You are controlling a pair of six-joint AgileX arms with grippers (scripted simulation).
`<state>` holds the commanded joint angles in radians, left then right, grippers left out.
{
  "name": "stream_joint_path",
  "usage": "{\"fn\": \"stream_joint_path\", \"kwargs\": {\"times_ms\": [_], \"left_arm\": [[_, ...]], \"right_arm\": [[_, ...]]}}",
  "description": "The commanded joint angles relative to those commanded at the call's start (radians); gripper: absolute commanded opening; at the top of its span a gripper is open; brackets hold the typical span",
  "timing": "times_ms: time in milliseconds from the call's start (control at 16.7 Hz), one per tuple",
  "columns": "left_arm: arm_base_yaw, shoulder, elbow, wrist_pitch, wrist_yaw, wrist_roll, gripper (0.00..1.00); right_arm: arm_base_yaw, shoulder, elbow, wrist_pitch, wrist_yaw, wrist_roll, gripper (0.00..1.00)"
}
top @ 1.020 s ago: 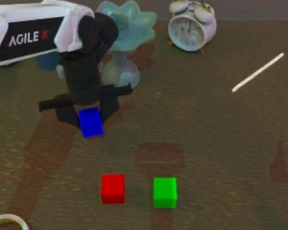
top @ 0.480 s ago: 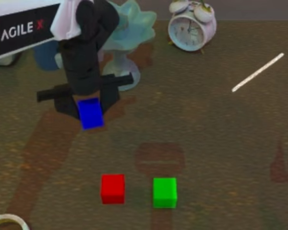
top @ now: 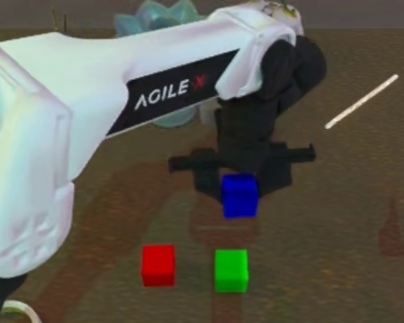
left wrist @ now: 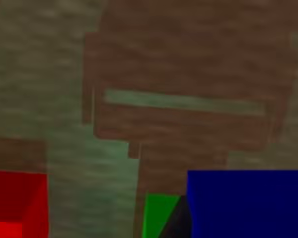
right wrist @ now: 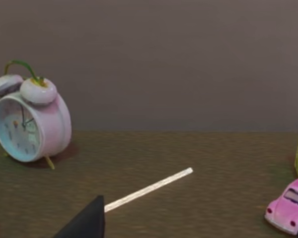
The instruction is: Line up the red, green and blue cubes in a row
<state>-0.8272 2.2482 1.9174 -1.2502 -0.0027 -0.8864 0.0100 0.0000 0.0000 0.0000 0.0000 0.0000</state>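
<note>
Swung across from the upper left of the top view toward its centre, the white-and-black left arm now carries the small deep-blue plastic cube [top: 240,195] just below the middle of the frame, where a second ago it hung over the left-hand part of the surface [top: 337,222]. The left end effector [top: 240,192] is closed on that blue cube, its black fingers pinching it from either side, and the cube appears lifted clear of the surface.

Below it, in the lower middle of the frame, the small bright-red cube [top: 158,265] and the small bright-green cube [top: 231,270] sit side by side, apart from each other, in a left-to-right line. The held cube lies almost straight above the green one in the picture and slightly to its right. That is the relation to watch: the row's long axis runs left to right, and the free slot looks to be on the green cube's right, so I judge the carry needs to go on rightward and down the frame before lowering.

The right arm is out of the top view; its wrist camera faces the pale round alarm clock [right wrist: 30,121] and a thin white stick [right wrist: 149,189].
</note>
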Motion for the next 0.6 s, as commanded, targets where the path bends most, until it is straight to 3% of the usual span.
{"fn": "stream_joint_path", "kwargs": {"times_ms": [240,600], "left_arm": [[-0.160,0.039,0.101,-0.049,-0.001,-0.093,0.00],[-0.173,0.038,0.107,-0.048,-0.001,-0.102,0.00]], "right_arm": [[0.000,0.000,0.000,0.000,0.000,0.000,1.00],[0.000,0.000,0.000,0.000,0.000,0.000,1.00]]}}
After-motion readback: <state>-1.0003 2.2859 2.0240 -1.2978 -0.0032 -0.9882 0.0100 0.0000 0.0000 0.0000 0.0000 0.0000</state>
